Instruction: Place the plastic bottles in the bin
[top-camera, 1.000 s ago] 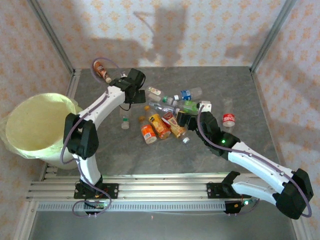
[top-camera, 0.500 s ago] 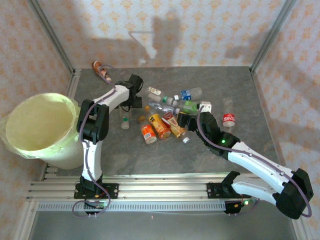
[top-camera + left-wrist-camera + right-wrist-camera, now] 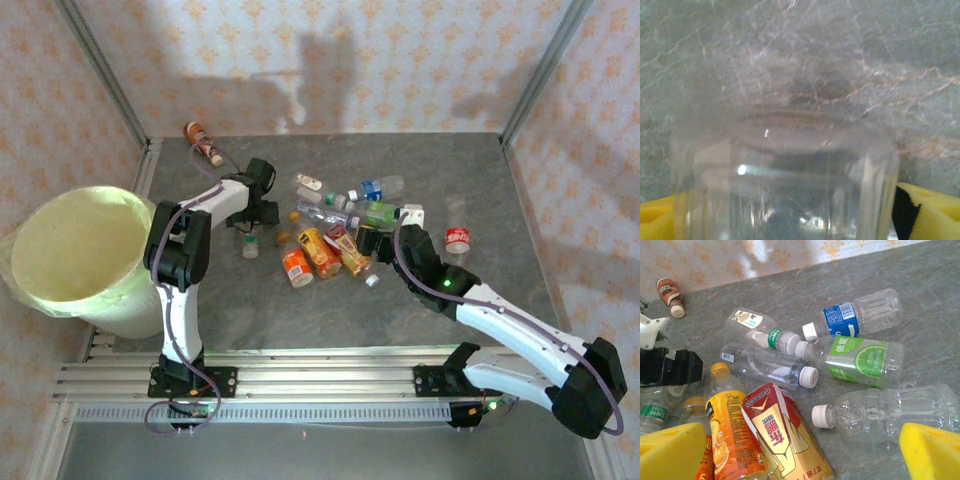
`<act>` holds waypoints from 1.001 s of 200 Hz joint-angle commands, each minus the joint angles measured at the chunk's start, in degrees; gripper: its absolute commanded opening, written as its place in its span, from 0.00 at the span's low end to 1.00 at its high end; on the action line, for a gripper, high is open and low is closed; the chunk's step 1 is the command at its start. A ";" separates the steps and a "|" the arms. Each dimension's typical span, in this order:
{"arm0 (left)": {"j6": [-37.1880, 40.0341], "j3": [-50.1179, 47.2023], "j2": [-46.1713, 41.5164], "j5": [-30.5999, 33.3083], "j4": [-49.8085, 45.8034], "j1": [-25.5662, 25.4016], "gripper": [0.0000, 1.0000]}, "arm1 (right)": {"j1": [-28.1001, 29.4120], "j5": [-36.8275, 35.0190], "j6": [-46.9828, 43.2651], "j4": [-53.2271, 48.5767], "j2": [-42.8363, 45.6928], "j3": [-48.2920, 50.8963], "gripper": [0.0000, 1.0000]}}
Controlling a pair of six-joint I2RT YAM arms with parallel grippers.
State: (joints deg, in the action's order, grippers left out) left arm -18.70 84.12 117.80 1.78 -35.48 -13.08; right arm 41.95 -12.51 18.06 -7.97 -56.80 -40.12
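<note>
Several plastic bottles lie in a heap mid-table: an orange one [image 3: 297, 267], a red-and-gold one [image 3: 782, 440], a lime-label one [image 3: 860, 357] and a blue-label one [image 3: 855, 317]. A small clear bottle [image 3: 250, 243] stands left of the heap. My left gripper [image 3: 258, 212] is down over this clear bottle [image 3: 785, 175], with a yellow pad on each side of it. Its jaws are open, though narrower than before. My right gripper [image 3: 800, 455] hangs open above the heap, over a clear white-capped bottle [image 3: 890, 412]. The pale yellow-green bin [image 3: 30, 290] stands at the left table edge.
A brown bottle [image 3: 203, 142] lies alone at the far left corner, and a red-label bottle [image 3: 457, 238] sits apart on the right. Patterned walls and metal posts [image 3: 535, 70] enclose the table. An aluminium rail [image 3: 320, 375] runs along the near edge.
My left arm has folded back and dropped its gripper from the far side down onto the small clear bottle, and its jaws have narrowed. The right arm has stayed still.
</note>
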 commanded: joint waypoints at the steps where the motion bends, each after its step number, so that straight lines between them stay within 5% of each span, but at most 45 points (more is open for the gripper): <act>1: 1.60 -1.23 -2.05 -0.17 0.56 -0.03 0.83 | 0.06 -1.29 0.76 -0.55 0.64 0.06 0.99; 21: 1.17 -1.33 -2.57 -0.20 0.83 0.00 0.66 | 0.06 -1.20 1.00 -0.65 0.79 0.11 0.99; 56: 0.34 -0.95 -4.70 0.01 0.89 -0.12 0.54 | 0.06 -0.53 0.91 -0.73 0.91 0.19 0.99; 200: 1.48 -1.21 -16.97 -5.17 2.21 -2.40 0.48 | 0.17 12.47 -6.67 6.12 -0.68 0.93 0.99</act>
State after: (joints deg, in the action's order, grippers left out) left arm -17.87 83.02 105.34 -2.83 -33.95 -15.05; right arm 41.95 -2.90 13.76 -4.01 -56.84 -39.18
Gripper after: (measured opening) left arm 0.558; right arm 0.992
